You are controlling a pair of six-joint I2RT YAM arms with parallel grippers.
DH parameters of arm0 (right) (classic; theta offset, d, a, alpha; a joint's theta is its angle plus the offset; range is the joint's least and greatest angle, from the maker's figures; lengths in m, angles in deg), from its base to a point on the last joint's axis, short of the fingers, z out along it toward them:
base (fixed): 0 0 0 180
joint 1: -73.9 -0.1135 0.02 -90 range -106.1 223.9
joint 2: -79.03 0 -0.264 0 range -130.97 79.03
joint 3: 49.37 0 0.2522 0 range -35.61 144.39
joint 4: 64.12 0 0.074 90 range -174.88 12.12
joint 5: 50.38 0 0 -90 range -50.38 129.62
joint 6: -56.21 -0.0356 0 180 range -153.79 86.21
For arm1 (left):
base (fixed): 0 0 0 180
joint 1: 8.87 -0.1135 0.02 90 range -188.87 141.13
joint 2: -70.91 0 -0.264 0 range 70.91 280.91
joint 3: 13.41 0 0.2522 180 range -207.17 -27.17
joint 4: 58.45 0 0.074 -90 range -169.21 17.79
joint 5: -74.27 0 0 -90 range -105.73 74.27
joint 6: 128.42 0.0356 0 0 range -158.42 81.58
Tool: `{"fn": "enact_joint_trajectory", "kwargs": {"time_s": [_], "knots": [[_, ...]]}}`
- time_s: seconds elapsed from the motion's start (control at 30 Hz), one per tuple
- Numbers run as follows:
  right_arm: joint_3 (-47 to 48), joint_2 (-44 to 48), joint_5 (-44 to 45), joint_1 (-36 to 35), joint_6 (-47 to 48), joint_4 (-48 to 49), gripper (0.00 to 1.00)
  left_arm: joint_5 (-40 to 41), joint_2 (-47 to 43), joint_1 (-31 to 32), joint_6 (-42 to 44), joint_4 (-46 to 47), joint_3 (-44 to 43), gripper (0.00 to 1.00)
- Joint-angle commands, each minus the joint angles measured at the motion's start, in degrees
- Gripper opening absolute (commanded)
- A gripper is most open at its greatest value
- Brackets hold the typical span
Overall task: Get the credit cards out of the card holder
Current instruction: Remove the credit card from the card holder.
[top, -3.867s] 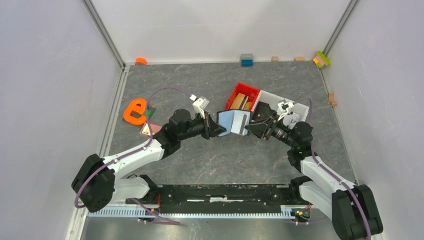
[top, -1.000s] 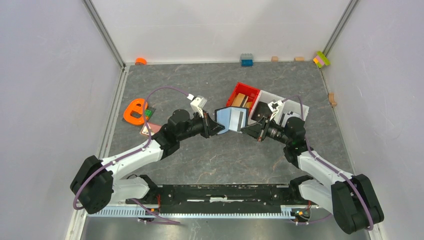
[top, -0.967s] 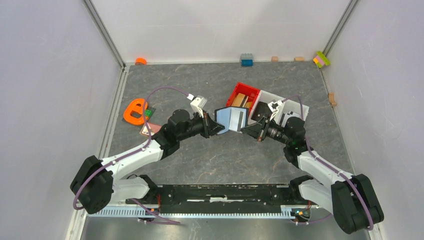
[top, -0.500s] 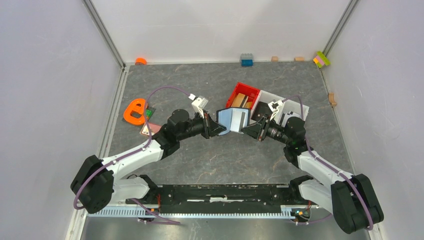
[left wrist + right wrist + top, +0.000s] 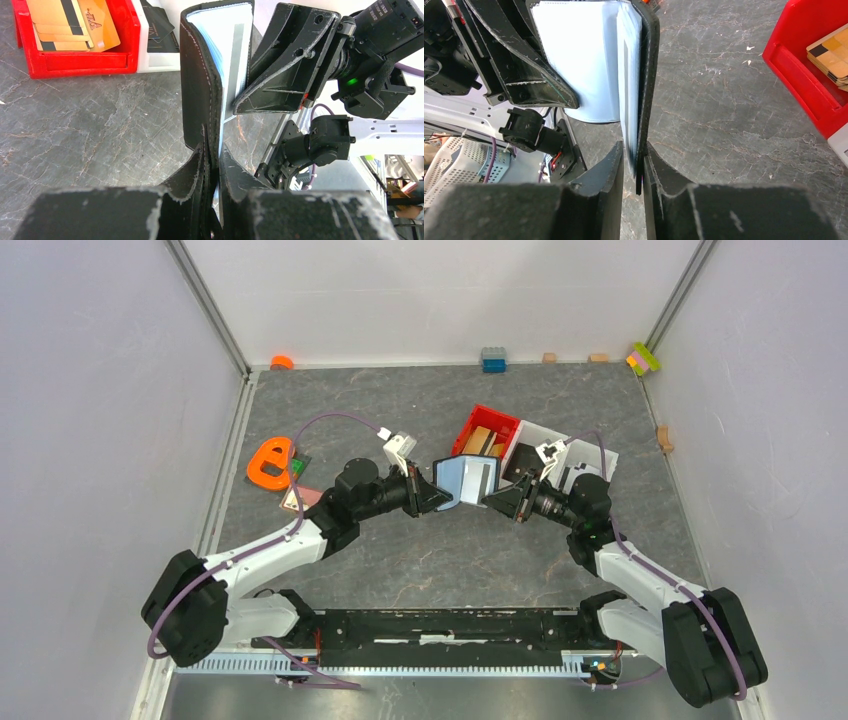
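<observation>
At the centre of the overhead frame, the small black folding leather card holder point(image 5: 465, 478) is hanging open, the left gripper point(image 5: 438, 500) and right gripper point(image 5: 489, 502) each pinching one cover, jaws nearly closed.

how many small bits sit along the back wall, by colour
orange piece: 1
blue block: 1
tan blocks: 2
multicoloured stack, in the back right corner: 1
total: 5
</observation>
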Motion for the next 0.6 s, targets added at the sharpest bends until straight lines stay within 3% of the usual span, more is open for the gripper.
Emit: {"fn": "enact_joint_trajectory", "kwargs": {"time_s": [0.0, 0.27, 0.4, 0.57], "knots": [[1.86, -0.07, -0.78, -0.18, 0.28, 2.54, 0.24, -1.77, 0.13, -0.09, 1.40, 3.79, -0.87, 0.02], [1.62, 0.41, -0.48, -0.21, 0.44, 2.53, 0.14, -1.77, 0.15, -0.11, 1.25, 3.75, -0.83, 0.02], [1.61, 0.11, -0.70, -0.19, -0.06, 2.73, 0.04, -0.74, 0.15, -0.15, 1.24, 3.10, -0.99, 0.05], [1.67, 0.17, -0.53, -0.23, -0.30, 2.59, 0.00, 14.26, -1.19, -0.16, 1.80, -7.45, -2.48, 0.42]]}}
